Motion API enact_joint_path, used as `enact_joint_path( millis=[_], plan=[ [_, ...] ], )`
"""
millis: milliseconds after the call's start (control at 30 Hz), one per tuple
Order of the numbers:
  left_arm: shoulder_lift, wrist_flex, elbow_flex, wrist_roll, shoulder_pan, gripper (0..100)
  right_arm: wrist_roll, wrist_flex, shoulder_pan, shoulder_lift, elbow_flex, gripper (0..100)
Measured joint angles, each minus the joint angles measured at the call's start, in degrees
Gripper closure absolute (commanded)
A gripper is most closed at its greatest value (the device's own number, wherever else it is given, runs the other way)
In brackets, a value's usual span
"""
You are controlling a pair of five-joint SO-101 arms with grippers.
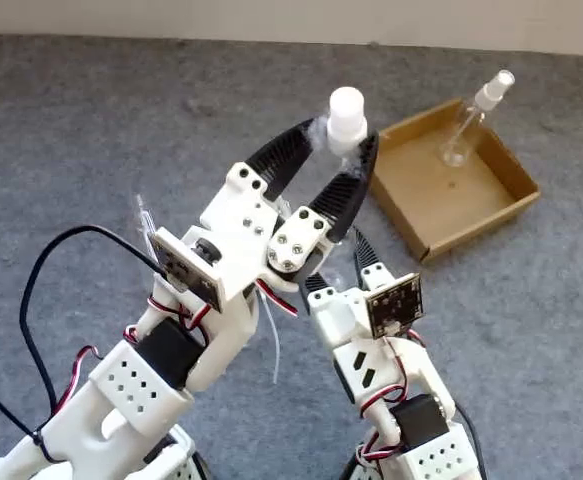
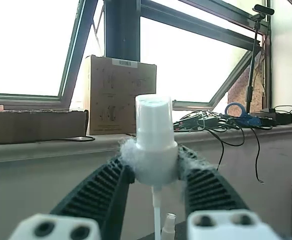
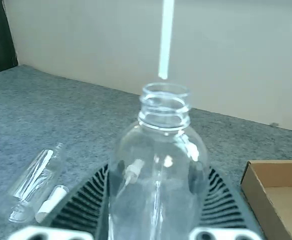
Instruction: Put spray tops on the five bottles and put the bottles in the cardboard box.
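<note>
- So, the left gripper (image 1: 344, 140) is raised above the table (image 1: 91, 130), roughly 1 o'clock from the middle of the high view. Its black fingers are nearly closed and clamped on the collar of a white spray top (image 1: 347, 110).
- In the left wrist view that spray top (image 2: 155, 130) stands upright between the left gripper (image 2: 155, 167) fingers. The cap is at 12 o'clock and the thin dip tube (image 2: 157, 215) hangs straight down to 6.
- The right gripper (image 1: 339, 268) sits just below and beside it, tucked partly under the left arm. From above I can't really make out what it's got.
- The right wrist view settles it: the right gripper (image 3: 158, 200) is open about a bottle's width and is gripping a clear bottle (image 3: 158, 165) by the body. The bottle's long axis is vertical and its open neck points up.
- The dip tube (image 3: 166, 35) hangs right over that neck. Its tip is just above the mouth and looks like it's not inside.
- The cardboard box (image 1: 411, 215) sits at 2 o'clock on the table. A second bottle (image 1: 466, 125) stands upright in it with its top already on, long axis vertical and sprayer end up.
- Off to one side of the held bottle, a third bottle (image 3: 35, 182) lies flat on the table with a loose spray top (image 3: 50, 202) just beside it.
</note>
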Motion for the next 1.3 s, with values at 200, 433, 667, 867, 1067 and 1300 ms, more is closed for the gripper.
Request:
enact_joint_path(
  millis=[200, 433, 667, 867, 1067, 1300],
  plan=[
    [0.0, 0.0, 0.44, 0.0, -0.09, 100, 0.0, 0.0, 0.0, 0.0, 0.0, 88.5],
    [0.0, 0.0, 4.31, 0.0, 0.26, 100, 0.0, 0.0, 0.0, 0.0, 0.0, 88.5],
    [0.0, 0.0, 5.8, 0.0, 0.18, 100, 0.0, 0.0, 0.0, 0.0, 0.0, 88.5],
    [0.0, 0.0, 13.27, 0.0, 0.18, 100, 0.0, 0.0, 0.0, 0.0, 0.0, 88.5],
    [-0.18, 0.0, 17.76, 0.0, -0.97, 100, 0.0, 0.0, 0.09, 0.0, 0.0, 88.5],
    [-0.53, 0.0, 19.78, 0.0, -2.99, 99, 0.0, 0.53, 0.09, 0.0, 0.0, 88.5]
  ],
)
